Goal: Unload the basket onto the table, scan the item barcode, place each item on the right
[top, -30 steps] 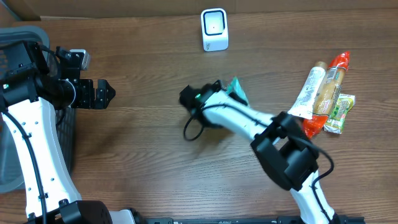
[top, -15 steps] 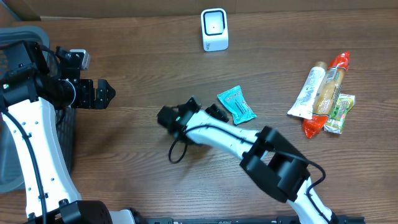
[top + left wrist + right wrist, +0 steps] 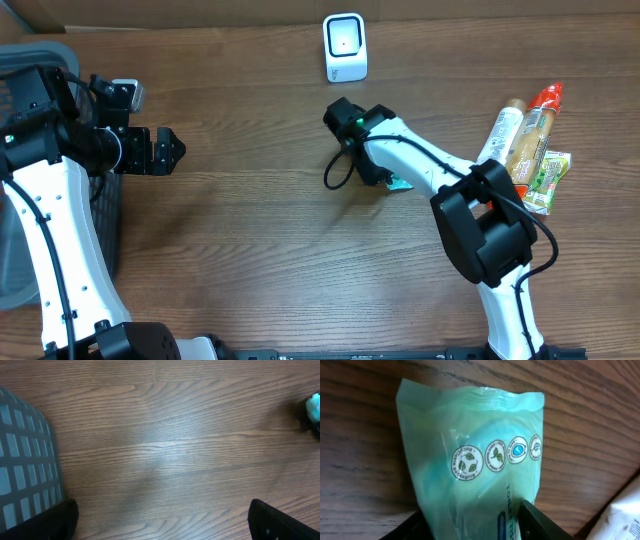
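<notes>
1. While the teal packet [image 3: 470, 460] lies flat on the wooden table [image 3: 250, 260], well short of the white scanner [image 3: 345, 47], no scan looks done yet. Judged stage: early, at pickup.
2. Right gripper [image 3: 470, 527] is down over the packet's lower end, one dark finger on each side of it. The jaws are part-way apart. I cannot tell if they are actually pinching the packet or just straddling it.
3. Left gripper [image 3: 172, 150] hangs spread wide and empty at the left side near the grey basket [image 3: 25, 60], well away from the packet.
4. Left to do, as I judge it: secure the grip, lift, carry the packet up to the scanner, and turn the barcode toward its window.
5. No barcode shows on the face in view, only round eco logos and some print, so a flip may be needed.
6. Overhead only: the scanner at the far edge, the snack pile [image 3: 520, 150] to the right, and both arms. The packet is just a teal sliver under the right arm there.
7. Right wrist only: packet print, finger placement, and a white wrapper corner [image 3: 620, 515] at bottom right.
8. Left wrist only: the basket wall up close and bare wood, with a speck of teal at the right edge.
</notes>
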Controlling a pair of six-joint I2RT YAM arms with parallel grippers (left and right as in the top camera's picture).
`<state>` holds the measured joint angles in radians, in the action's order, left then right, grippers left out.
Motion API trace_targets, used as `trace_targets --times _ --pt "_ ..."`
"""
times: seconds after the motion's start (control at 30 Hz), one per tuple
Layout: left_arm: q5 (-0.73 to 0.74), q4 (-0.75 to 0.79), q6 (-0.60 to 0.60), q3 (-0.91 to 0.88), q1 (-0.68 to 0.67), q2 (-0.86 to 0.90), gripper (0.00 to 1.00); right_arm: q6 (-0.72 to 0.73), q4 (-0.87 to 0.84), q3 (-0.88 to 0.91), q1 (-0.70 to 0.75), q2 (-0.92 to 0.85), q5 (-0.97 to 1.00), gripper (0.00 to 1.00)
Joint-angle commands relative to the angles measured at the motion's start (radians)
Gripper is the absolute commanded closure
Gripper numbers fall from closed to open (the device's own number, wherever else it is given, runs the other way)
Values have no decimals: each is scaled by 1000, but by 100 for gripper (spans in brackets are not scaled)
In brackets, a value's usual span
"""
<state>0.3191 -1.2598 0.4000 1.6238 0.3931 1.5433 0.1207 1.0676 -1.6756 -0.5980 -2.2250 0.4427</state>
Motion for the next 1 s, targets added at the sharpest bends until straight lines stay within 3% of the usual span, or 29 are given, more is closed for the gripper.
trace_targets --times 0.0,0.2,0.27,0.33,0.37,0.5,0.6,0.8,0.97 --pt "11 1 23 0 -3 6 1 -22 -30 32 -8 3 -87 49" --pt "11 5 23 0 -3 6 0 -22 -59 100 -10 3 -86 55" --pt "11 5 23 0 -3 6 1 -22 -46 99 -13 3 -85 67" --pt "11 5 23 0 -2 6 0 -21 -31 89 -15 3 -85 91" --pt "11 4 23 0 -3 6 1 -20 -17 81 -15 3 -86 96" --pt "11 4 23 0 -3 6 0 -14 98 -19 -16 33 -164 96" --pt "11 5 23 0 -3 6 0 -21 151 -92 -8 83 -335 96" --pt "11 5 23 0 -3 6 1 -95 88 -121 72 175 -982 96" --pt "11 4 23 0 -3 6 0 -127 -18 -36 128 151 -1309 96"
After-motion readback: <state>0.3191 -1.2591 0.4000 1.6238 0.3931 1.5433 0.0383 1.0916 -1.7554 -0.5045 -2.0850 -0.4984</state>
